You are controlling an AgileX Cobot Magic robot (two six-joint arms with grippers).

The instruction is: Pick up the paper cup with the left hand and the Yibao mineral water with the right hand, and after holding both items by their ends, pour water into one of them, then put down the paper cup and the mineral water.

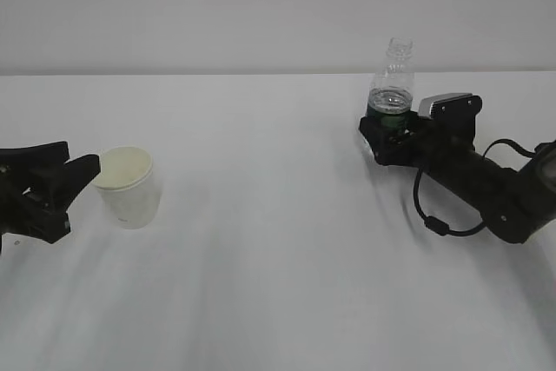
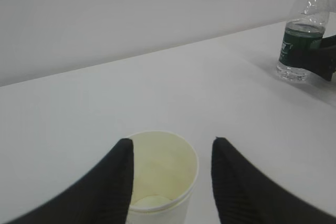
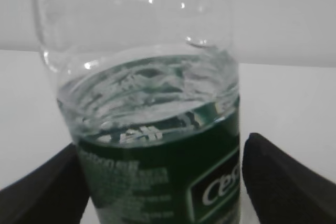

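One paper cup [image 1: 128, 186], one Yibao mineral water [image 1: 392, 84], two pincers: left pincer [image 1: 52, 182], right pincer [image 1: 388, 135].

Both arms lie low, reaching inward from either side. The left claw [image 1: 82, 167] stands half-open, fingers level; the right claw [image 1: 387, 132] gapes wide, forearm slanting down.

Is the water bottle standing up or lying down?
Standing up. The Yibao mineral water sits upright on the white table, neck pointing up, capless, between the right hand's open jaws.
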